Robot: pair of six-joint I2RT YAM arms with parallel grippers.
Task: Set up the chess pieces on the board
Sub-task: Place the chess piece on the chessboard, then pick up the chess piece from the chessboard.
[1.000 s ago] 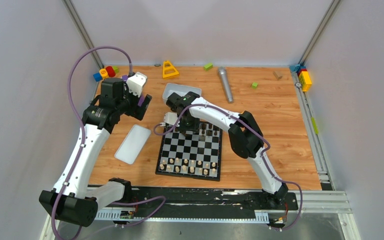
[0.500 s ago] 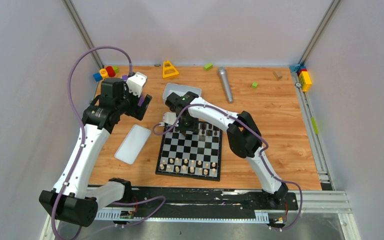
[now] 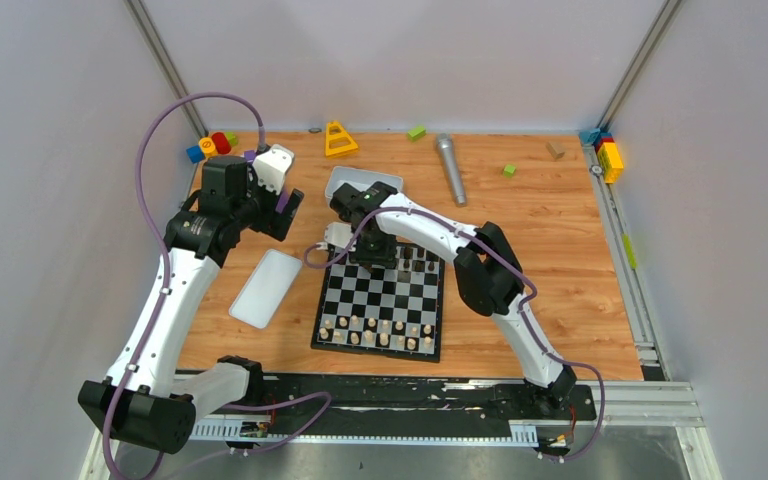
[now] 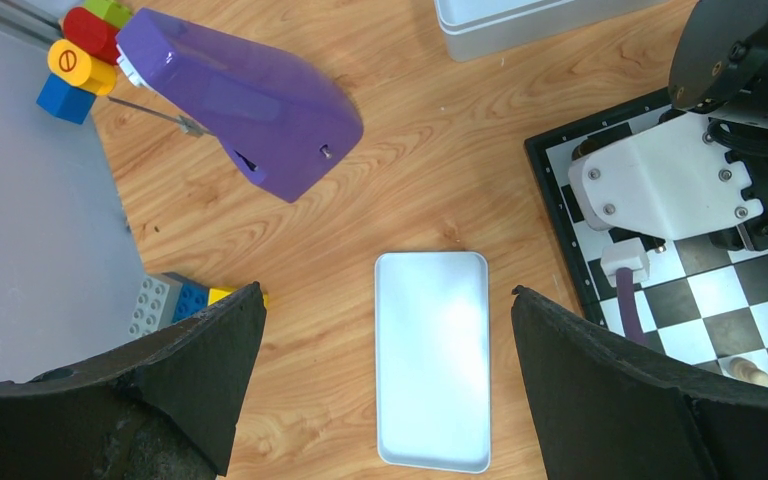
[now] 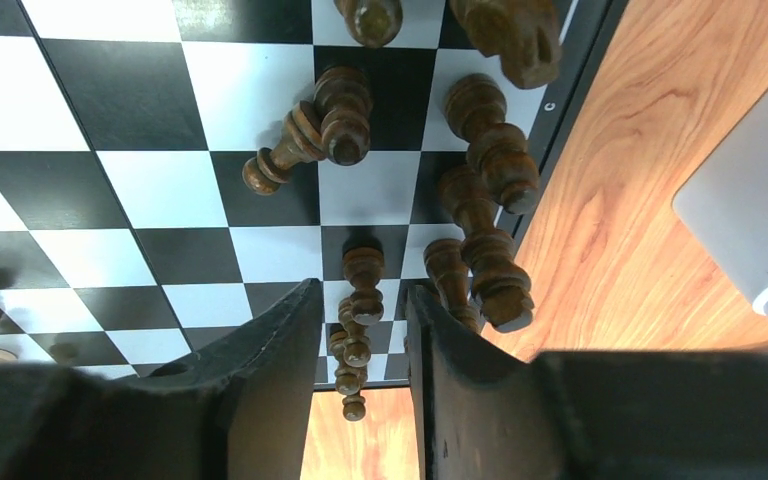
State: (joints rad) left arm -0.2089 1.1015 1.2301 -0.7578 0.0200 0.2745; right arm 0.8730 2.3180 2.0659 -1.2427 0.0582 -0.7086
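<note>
The tabletop [image 3: 560, 250] has open room to the right of the board [image 3: 385, 295]. The board's far left corner sits near the tray [image 3: 345, 183], and the lid [image 4: 432, 360] lies near its left edge. The left end effector [image 4: 385, 300] hangs above the lid with its fingers spread wide. The right end effector [image 5: 363, 300] stands slightly apart around a dark pawn [image 5: 363, 275] among the dark pieces [image 5: 490, 170] crowding the board's far edge, seemingly without gripping it. Pale pieces [image 3: 380, 328] line the near edge.

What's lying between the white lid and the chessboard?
Only bare wooden tabletop. The lid and board lie apart, clearest in the left wrist view.
</note>
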